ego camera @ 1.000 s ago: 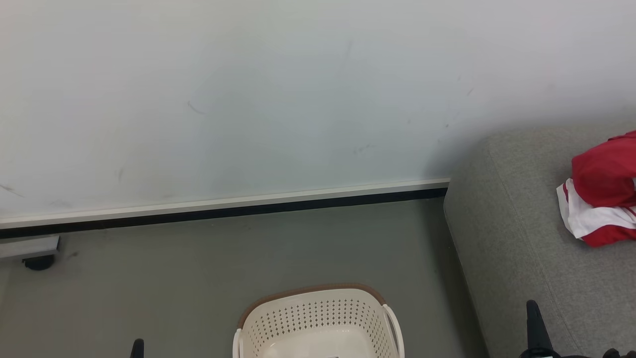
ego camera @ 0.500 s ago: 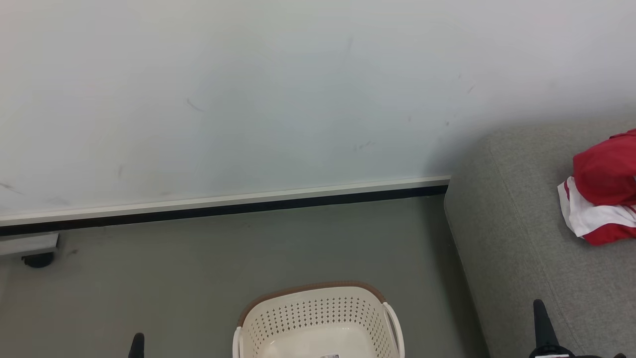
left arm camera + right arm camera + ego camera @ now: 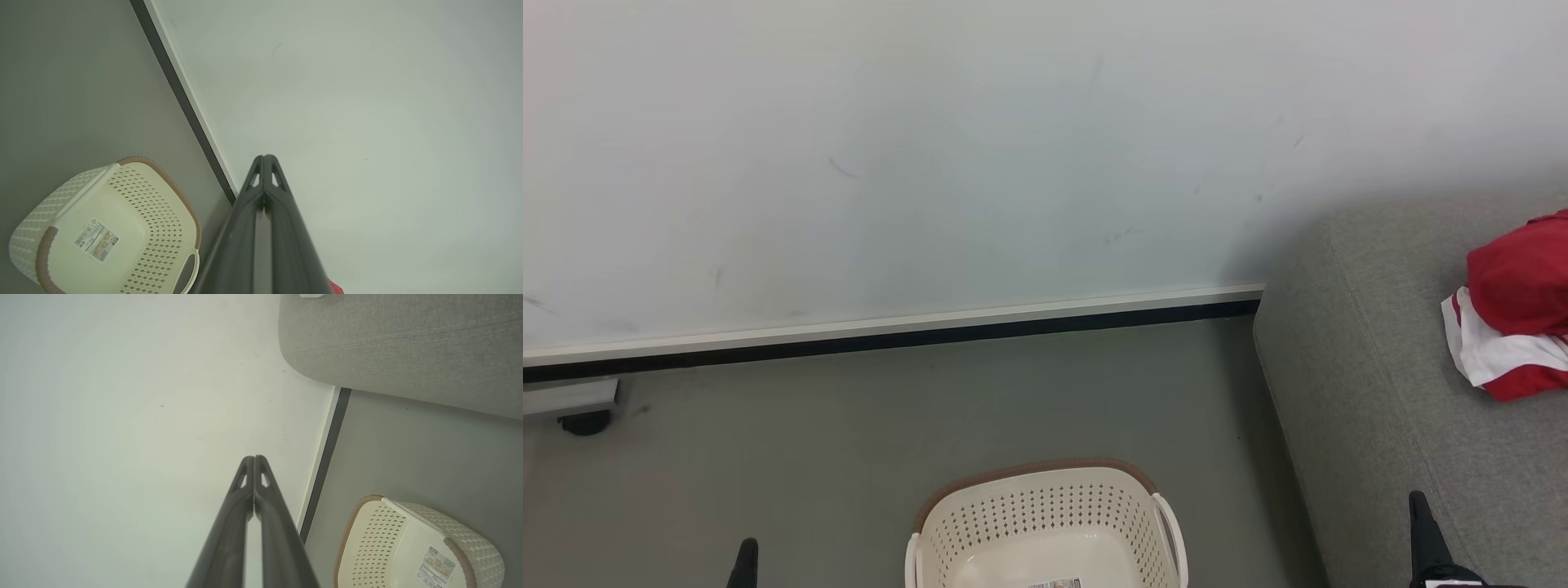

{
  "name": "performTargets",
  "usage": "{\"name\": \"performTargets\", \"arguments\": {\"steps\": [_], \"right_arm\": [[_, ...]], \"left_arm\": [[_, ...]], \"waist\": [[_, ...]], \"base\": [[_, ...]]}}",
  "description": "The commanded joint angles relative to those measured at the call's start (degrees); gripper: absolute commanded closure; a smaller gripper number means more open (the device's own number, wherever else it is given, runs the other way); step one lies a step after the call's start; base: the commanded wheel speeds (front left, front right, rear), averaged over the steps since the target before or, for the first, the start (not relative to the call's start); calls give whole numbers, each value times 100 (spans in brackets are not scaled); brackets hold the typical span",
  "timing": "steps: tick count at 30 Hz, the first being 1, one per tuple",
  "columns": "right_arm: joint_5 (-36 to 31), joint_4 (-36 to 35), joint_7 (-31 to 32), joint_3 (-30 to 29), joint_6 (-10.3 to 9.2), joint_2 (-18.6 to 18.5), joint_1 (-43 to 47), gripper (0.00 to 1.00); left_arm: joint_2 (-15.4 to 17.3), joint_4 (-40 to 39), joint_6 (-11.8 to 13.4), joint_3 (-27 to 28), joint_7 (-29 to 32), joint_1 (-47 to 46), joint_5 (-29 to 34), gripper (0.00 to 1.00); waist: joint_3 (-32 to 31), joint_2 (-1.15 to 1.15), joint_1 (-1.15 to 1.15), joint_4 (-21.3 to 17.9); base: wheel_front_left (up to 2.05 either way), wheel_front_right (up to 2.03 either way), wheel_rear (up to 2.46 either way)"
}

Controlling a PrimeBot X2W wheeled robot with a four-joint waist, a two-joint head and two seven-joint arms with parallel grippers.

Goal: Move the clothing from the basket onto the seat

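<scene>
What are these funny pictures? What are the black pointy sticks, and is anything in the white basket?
These pictures come from a robot with two arms. One camera sits on its head and looks down at a grey floor and a pale wall. Two more cameras sit on its wrists and look along its fingers. The black pointy sticks are its grippers, like hands with two long fingers: the left gripper and the right gripper. Both are pinched shut and hold nothing. The cream basket stands on the floor, with just a sticker on its bottom. The red and white clothing lies on the grey sofa seat beside the basket.
</scene>
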Motion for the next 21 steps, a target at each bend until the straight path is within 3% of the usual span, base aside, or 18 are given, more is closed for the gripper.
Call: {"name": "performTargets", "arguments": {"steps": [1,21], "right_arm": [[129,-52,43,-23,0,-29,-86,100],[1054,-102,249,-178,1,-5,-86,100]], "left_arm": [[39,3,-26,24,35,-93,-153,100],[41,80,-147,89,295,-184,-964,100]], "waist": [[4,0,0,0],[66,0,-1,4]], "base": [[0,0,0],[0,0,0]]}}
